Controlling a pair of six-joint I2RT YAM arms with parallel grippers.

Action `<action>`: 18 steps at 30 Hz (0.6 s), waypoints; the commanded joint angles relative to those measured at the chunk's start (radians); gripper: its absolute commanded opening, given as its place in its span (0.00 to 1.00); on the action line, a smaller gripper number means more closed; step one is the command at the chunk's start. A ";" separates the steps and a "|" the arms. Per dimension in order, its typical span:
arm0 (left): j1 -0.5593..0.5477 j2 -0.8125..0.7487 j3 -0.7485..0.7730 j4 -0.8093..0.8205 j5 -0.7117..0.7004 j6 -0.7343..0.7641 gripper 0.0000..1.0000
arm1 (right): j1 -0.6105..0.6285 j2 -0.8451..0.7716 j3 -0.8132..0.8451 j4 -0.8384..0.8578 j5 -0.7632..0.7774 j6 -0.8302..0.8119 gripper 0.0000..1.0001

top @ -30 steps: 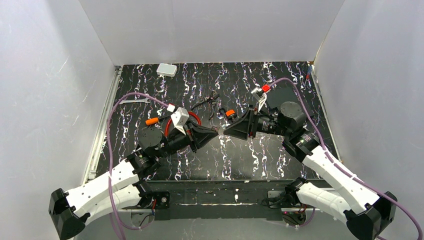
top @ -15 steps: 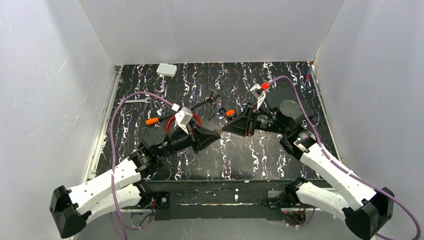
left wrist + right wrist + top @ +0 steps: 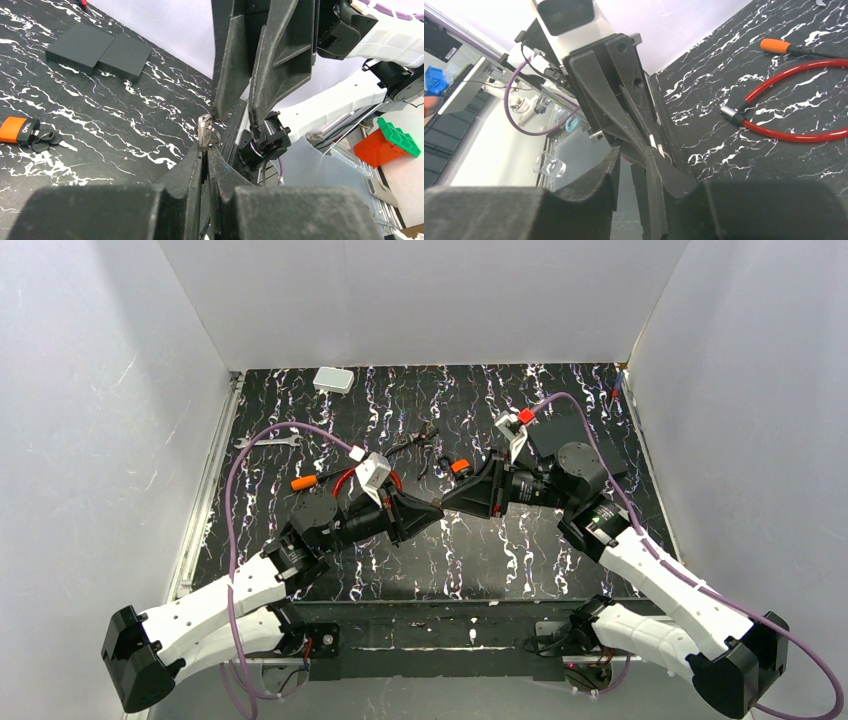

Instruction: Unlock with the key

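The right hand (image 3: 235, 115) has edged nearer, spread just above the key (image 3: 203, 133) pinched in the left hand (image 3: 205, 151).

My overhead camera sits high behind both arm bases, looking down and forward over the whole marbled surface (image 3: 520, 560), far enough back to take in both arms and the white walls (image 3: 420, 300). My left wrist camera rides close behind the left fingers (image 3: 185, 170) and looks along them at the right fingers (image 3: 280, 55). My right wrist camera faces the opposite way. All three share the spot mid-surface where the fingers meet. The right wrist and overhead views also share the red cable loop (image 3: 794, 100).
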 commanded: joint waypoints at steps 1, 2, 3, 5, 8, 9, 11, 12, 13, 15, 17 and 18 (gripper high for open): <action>-0.004 -0.008 0.045 0.015 0.015 -0.003 0.00 | 0.006 -0.020 0.016 -0.046 0.034 -0.088 0.37; -0.004 -0.012 0.046 0.015 0.015 -0.003 0.00 | 0.006 -0.026 0.020 -0.065 0.051 -0.102 0.40; -0.004 -0.016 0.046 0.015 0.016 -0.003 0.00 | 0.005 -0.031 0.023 -0.083 0.069 -0.113 0.43; -0.005 -0.027 0.043 0.015 0.016 -0.003 0.00 | 0.006 -0.044 0.028 -0.102 0.090 -0.120 0.45; -0.004 -0.034 0.041 0.015 0.019 -0.006 0.00 | 0.006 -0.061 0.024 -0.099 0.108 -0.117 0.45; -0.004 -0.037 0.041 0.015 0.021 -0.008 0.00 | 0.006 -0.065 0.022 -0.095 0.113 -0.115 0.45; -0.003 -0.039 0.040 0.015 0.023 -0.009 0.00 | 0.006 -0.070 0.020 -0.091 0.118 -0.113 0.44; -0.004 -0.039 0.041 0.015 0.024 -0.010 0.00 | 0.006 -0.070 0.020 -0.089 0.118 -0.111 0.43; -0.004 -0.041 0.041 0.016 0.026 -0.012 0.00 | 0.006 -0.067 0.020 -0.090 0.118 -0.110 0.42; -0.005 -0.041 0.044 0.016 0.030 -0.014 0.00 | 0.006 -0.061 0.019 -0.092 0.115 -0.111 0.40; -0.005 -0.043 0.047 0.018 0.034 -0.017 0.00 | 0.006 -0.055 0.016 -0.089 0.111 -0.109 0.38; -0.004 -0.043 0.048 0.020 0.035 -0.018 0.00 | 0.006 -0.053 0.015 -0.085 0.109 -0.103 0.37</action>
